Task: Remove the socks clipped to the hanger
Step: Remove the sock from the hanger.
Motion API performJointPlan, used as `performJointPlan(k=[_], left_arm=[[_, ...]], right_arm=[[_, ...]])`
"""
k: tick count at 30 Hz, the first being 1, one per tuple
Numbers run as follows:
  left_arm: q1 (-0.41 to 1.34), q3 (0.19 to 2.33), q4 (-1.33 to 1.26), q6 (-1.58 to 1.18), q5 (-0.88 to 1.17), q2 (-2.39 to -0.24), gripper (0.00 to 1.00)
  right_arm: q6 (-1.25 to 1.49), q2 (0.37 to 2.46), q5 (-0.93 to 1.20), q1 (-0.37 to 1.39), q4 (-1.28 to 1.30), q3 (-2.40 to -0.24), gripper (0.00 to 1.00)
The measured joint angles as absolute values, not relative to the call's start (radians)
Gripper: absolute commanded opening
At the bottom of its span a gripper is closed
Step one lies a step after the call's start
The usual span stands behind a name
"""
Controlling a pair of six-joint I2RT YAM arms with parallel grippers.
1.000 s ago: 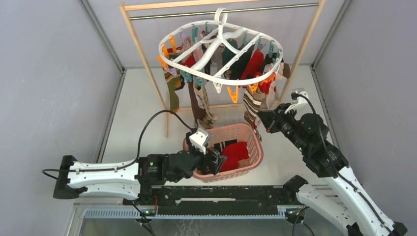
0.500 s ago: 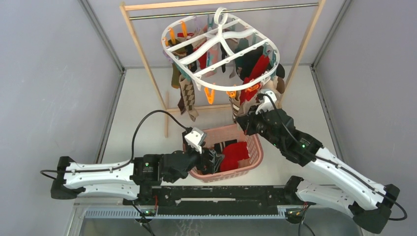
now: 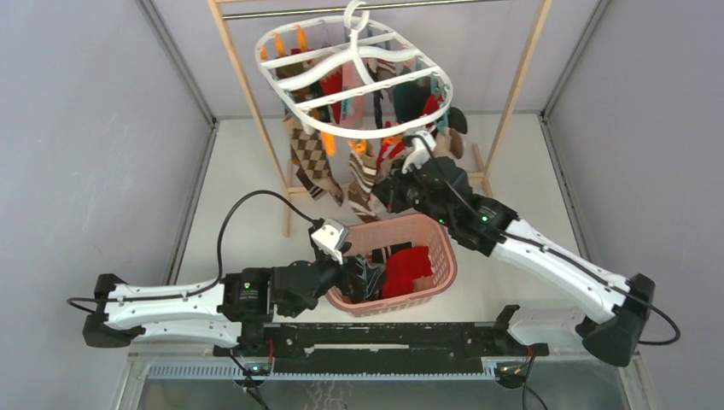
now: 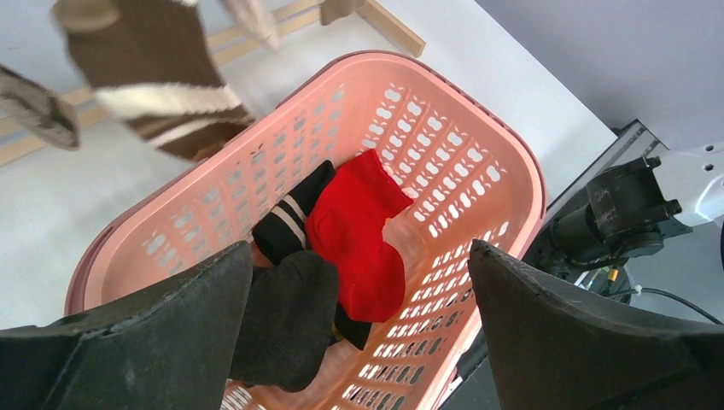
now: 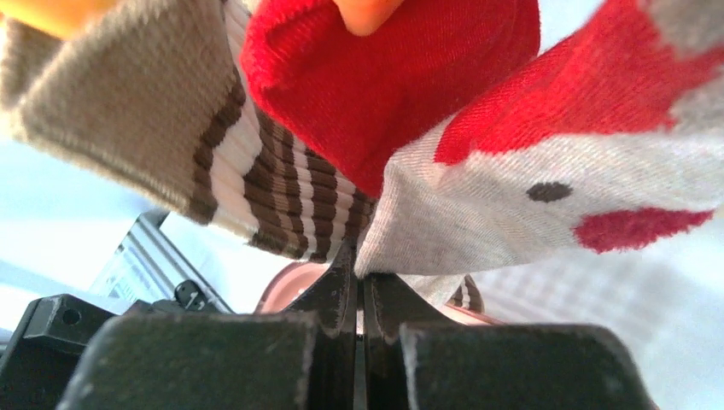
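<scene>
The right fingers [image 5: 335,295] are pressing together, pinching the lower edge of a grey sock with red patches [image 5: 529,196]. That arm is stretching up toward eleven o'clock, under the white plastic oval hanger [image 3: 289,98], which is hanging tilted from the wooden-framed rail [image 3: 248,94] at twelve o'clock with its clipped socks [image 3: 312,158]. The left fingers [image 4: 154,342] are spreading wide over the pink lattice basket [image 4: 512,162] on the counter [image 3: 239,188], with that arm lying low and pointing toward three o'clock.

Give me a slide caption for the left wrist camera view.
Open left gripper hovers over the pink basket holding a red sock and dark socks.
</scene>
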State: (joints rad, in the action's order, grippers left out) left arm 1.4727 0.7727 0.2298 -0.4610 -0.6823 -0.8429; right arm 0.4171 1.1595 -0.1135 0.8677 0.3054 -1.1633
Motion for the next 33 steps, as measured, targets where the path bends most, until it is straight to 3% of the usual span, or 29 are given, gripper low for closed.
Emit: performJointPlan(k=[11, 22, 33], left_arm=[[1.473, 0.772, 0.251, -0.461, -0.709, -0.791, 1.00], [1.473, 0.772, 0.249, -0.449, -0.729, -0.807, 1.00], [1.473, 0.776, 0.142, -0.347, -0.738, -0.978, 1.00]], right_arm=[[0.418, 1.289, -0.080, 0.957, 0.320, -1.242, 0.02], [0.432, 1.016, -0.084, 0.964, 0.352, -1.102, 0.02], [0.469, 0.826, -0.084, 0.962, 0.416, -1.014, 0.03]])
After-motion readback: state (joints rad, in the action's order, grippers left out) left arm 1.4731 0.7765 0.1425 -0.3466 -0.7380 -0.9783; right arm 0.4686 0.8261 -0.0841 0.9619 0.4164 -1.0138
